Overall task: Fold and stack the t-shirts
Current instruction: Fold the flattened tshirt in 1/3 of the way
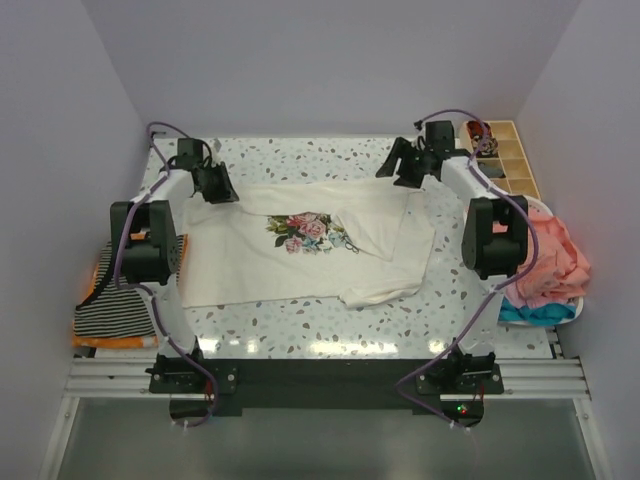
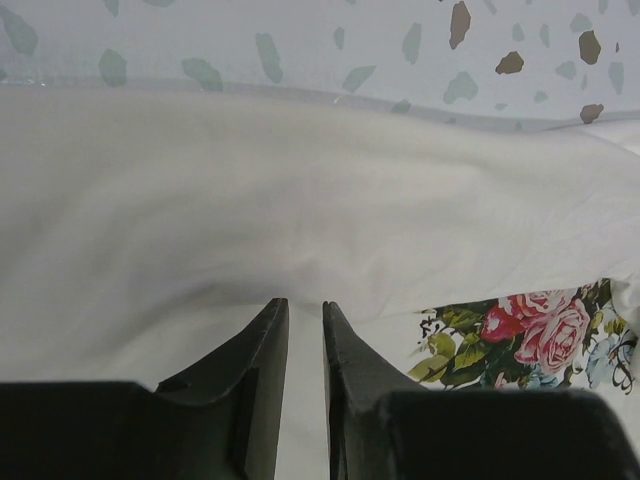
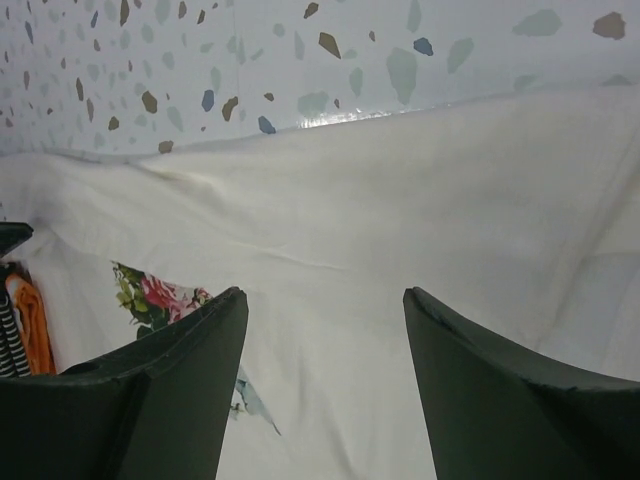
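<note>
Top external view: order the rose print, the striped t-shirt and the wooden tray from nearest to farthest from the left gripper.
1. rose print, on the cream t-shirt, just right of the left gripper and towards the arm bases.
2. striped t-shirt, at the table's left edge, towards the arm bases.
3. wooden tray, across the table in the far right corner.

The cream tee is soft matt cloth, lightly creased, and its rose print lies flat and dull on it. The table looks like speckled polished stone, smooth and glossy. The fingers are black matt plastic. The tray is pale bare wood. The rail is brushed grey metal. The striped tee and the pink tee are matt cloth too.
</note>
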